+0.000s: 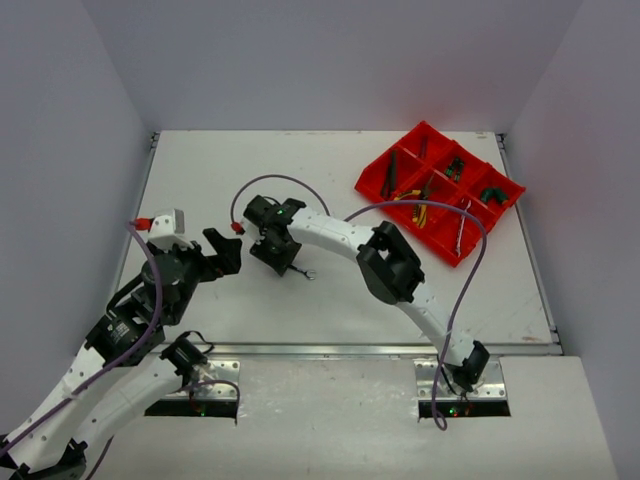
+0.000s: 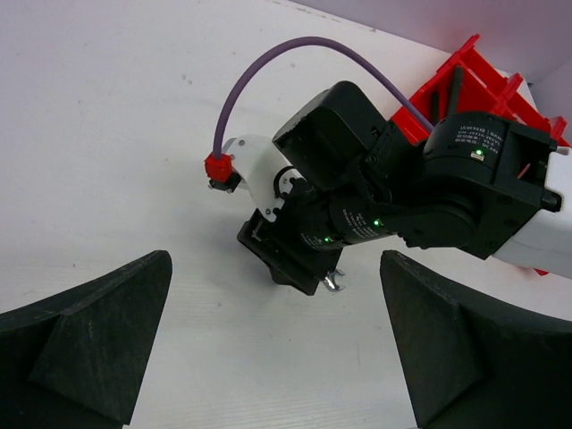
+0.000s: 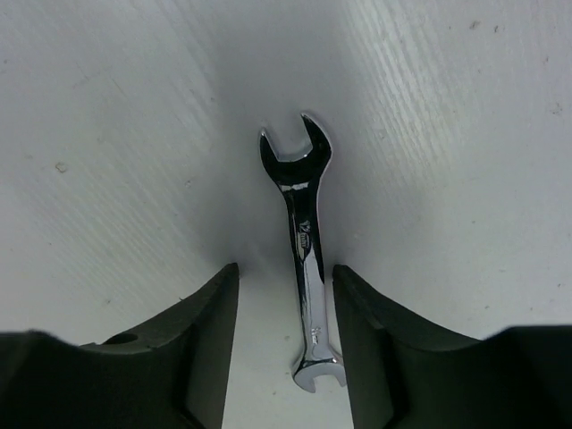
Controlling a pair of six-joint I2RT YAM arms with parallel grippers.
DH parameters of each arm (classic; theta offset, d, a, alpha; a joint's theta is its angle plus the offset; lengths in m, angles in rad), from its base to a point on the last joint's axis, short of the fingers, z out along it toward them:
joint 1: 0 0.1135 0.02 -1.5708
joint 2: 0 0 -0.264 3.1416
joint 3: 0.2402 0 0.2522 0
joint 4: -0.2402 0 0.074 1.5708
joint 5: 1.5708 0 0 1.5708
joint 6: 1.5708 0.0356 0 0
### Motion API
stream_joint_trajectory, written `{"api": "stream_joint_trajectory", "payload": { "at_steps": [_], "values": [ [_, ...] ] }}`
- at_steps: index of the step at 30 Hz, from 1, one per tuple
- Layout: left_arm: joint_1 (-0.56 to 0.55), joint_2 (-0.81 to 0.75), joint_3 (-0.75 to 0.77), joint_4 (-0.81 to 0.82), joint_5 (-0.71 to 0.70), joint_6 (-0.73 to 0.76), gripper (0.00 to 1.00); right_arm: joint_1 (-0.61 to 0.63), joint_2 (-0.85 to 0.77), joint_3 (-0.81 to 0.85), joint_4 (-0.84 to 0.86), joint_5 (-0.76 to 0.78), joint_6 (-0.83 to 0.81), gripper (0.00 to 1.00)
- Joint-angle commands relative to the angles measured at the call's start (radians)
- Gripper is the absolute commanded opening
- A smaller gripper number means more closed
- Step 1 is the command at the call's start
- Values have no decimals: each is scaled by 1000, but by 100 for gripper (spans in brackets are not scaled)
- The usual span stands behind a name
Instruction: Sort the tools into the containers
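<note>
A small silver open-end wrench (image 3: pixel 304 250) lies flat on the white table. My right gripper (image 3: pixel 286 279) is open and low over it, one finger on each side of its shaft, the right finger (image 3: pixel 375 331) the closer. In the top view the gripper (image 1: pixel 290 264) is left of the table's middle and only the wrench's tip (image 1: pixel 309 273) shows. The left wrist view shows that tip (image 2: pixel 333 281) under the right gripper (image 2: pixel 304 268). My left gripper (image 1: pixel 222 255) is open and empty, just left of it. The red divided tray (image 1: pixel 388 158) at the far right holds several tools.
In the tray lie a silver wrench (image 1: pixel 460 228), yellow-handled pliers (image 1: pixel 420 215), green-handled tools (image 1: pixel 490 195) and a dark screwdriver (image 1: pixel 390 172). A purple cable (image 1: pixel 285 180) loops above the right wrist. White walls enclose the table on three sides.
</note>
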Motion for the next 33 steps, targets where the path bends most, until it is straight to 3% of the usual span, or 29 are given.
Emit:
{"api": "stream_joint_trajectory", "payload": {
  "at_steps": [1, 4, 6, 9, 20, 28, 33],
  "values": [
    [-3, -5, 3, 32, -8, -7, 100, -18, 69, 29, -133, -43, -2, 41],
    [-4, -12, 2, 33, -9, -7, 100, -17, 98, 55, -194, -21, 0, 30],
    [-4, -16, 2, 33, -11, -7, 100, -16, 96, 38, -200, -10, 0, 7],
    [-4, -19, 2, 33, -9, -7, 100, -16, 62, -22, -173, -8, 9, 0],
    [-3, 11, 1, 37, 9, 0, 100, -93, -302, -268, 87, -44, 137, 0],
    [-4, 22, -1, 41, 28, 7, 100, -389, -654, -617, 284, -88, 273, 0],
    [-3, 24, -2, 47, 41, 15, 100, -665, -850, -753, 299, 29, 285, 0]
  ]
}}
